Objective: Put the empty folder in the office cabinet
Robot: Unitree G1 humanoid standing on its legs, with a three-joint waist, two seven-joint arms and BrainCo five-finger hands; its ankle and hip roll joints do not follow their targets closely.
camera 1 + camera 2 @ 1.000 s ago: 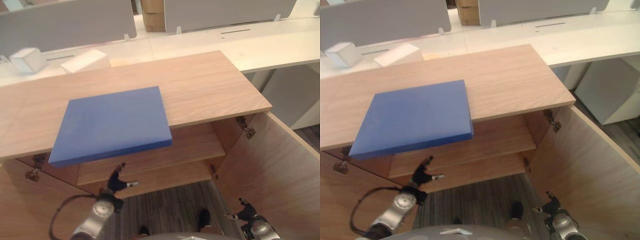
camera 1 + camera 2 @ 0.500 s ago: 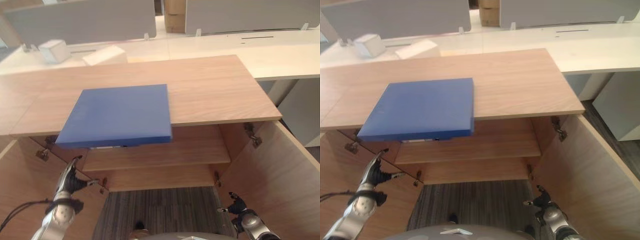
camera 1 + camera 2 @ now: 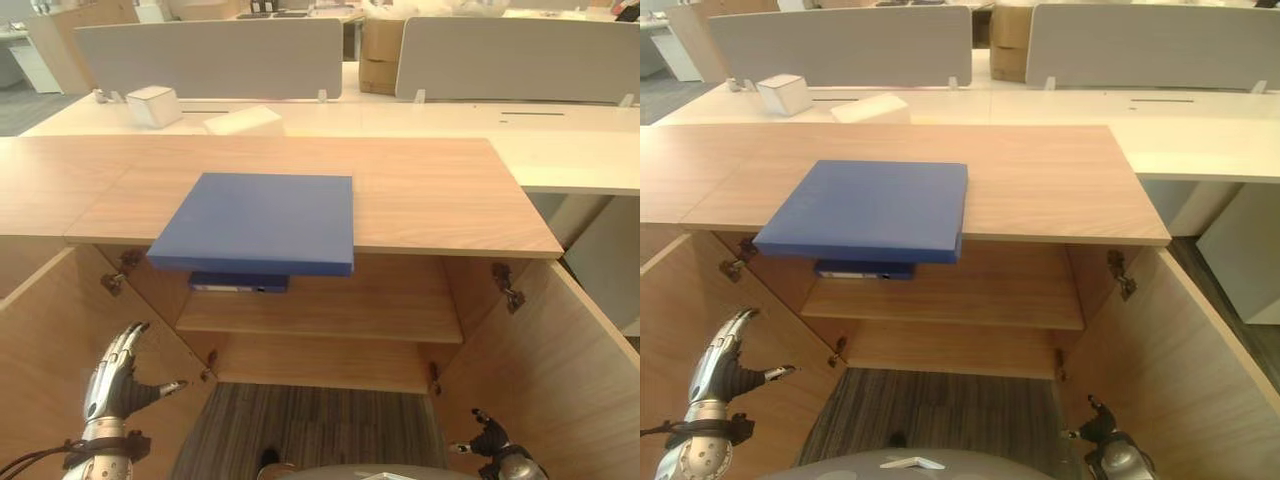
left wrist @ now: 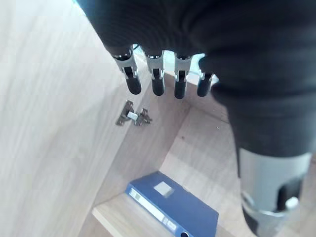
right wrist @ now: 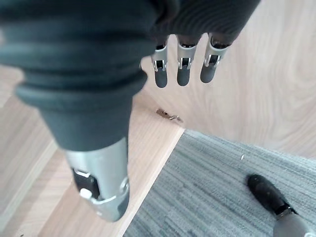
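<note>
Two blue folders are in sight: a large flat one [image 3: 258, 221] lies on the wooden top [image 3: 430, 190] of the office cabinet, its near edge hanging out past the top's front edge, left of centre, and a second blue folder [image 4: 173, 206] lies flat on the upper shelf [image 3: 330, 310] just beneath it, toward the shelf's left end. Both cabinet doors stand swung wide, the left door [image 3: 45, 340] and the right door [image 3: 560, 370] flanking the open interior. Robot's left hand [image 3: 118, 372] hovers low by the left door, fingers straight and spread, grasping nothing. Its right hand [image 3: 1095, 425] hangs near the right door's foot, fingers relaxed and empty. Grey striped carpet [image 3: 320, 425] covers the floor. Behind the cabinet, white desks [image 3: 560, 125] with grey partition screens [image 3: 210, 55] carry a white box [image 3: 153, 104].
</note>
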